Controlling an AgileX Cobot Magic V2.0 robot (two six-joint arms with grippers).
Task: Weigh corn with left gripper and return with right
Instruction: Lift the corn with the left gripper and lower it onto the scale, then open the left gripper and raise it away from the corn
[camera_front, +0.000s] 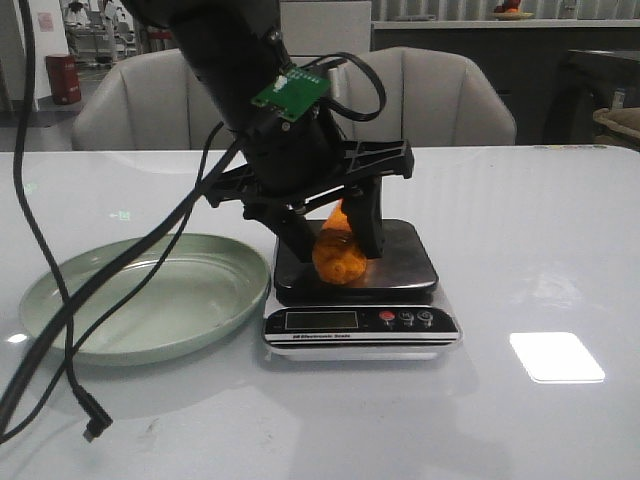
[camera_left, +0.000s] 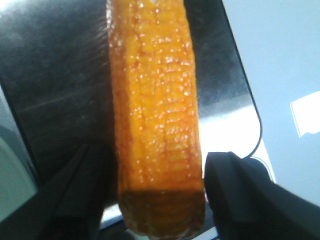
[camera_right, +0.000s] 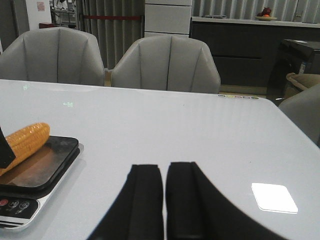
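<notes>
The scale (camera_front: 355, 285) is sitting at the centre of the front view on the table (camera_front: 540, 230), with the plate (camera_front: 150, 295) lying just beside it at lower left. The corn (camera_front: 338, 255) is lying on the scale's platform, the left gripper (camera_front: 335, 245) straddling it from above. Two chairs (camera_front: 440, 95) are standing behind the table, along the upper frame.
</notes>
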